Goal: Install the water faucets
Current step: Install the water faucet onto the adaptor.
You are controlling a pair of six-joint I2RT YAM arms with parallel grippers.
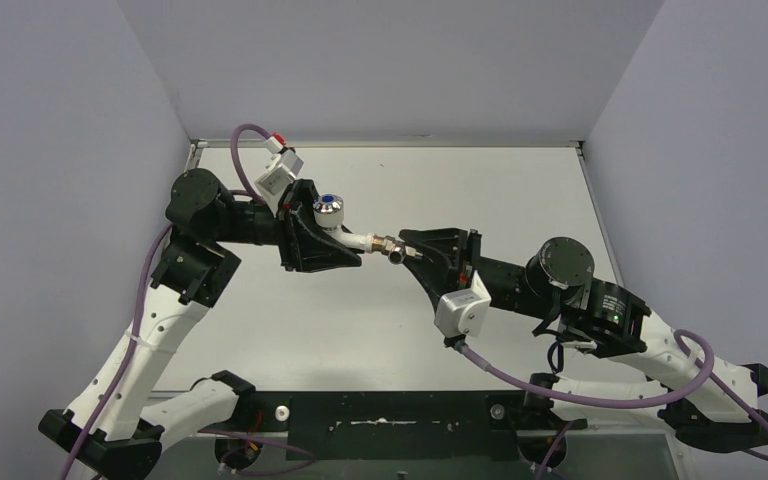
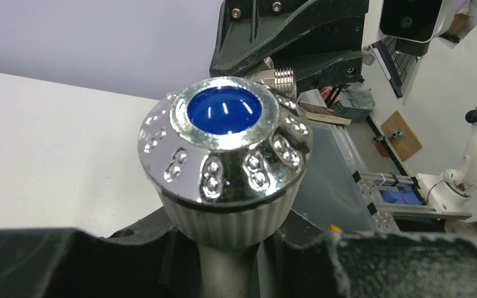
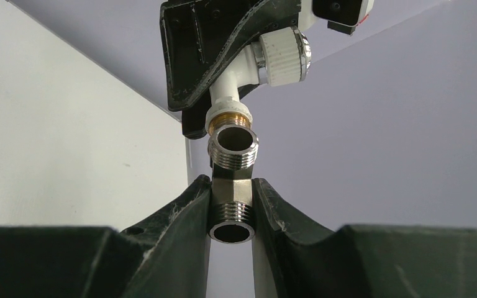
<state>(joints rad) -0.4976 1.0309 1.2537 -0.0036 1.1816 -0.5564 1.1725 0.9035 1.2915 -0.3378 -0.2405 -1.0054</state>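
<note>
white table [image 1: 520, 190], plain lilac-grey walls [image 1: 390, 60], even light

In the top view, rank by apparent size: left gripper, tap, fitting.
1. left gripper
2. tap, counting only the part that gripper leaves showing
3. fitting, smallest, though partly hidden by the right gripper

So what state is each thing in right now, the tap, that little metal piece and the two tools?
Left tool, shut on the tap.
Right tool, shut on the metal fitting.
Tap, held up by its stem, blue-dotted knob facing upward.
Metal fitting, one threaded end right at the tap's brass end; whether it is screwed on, I cannot tell.
</note>
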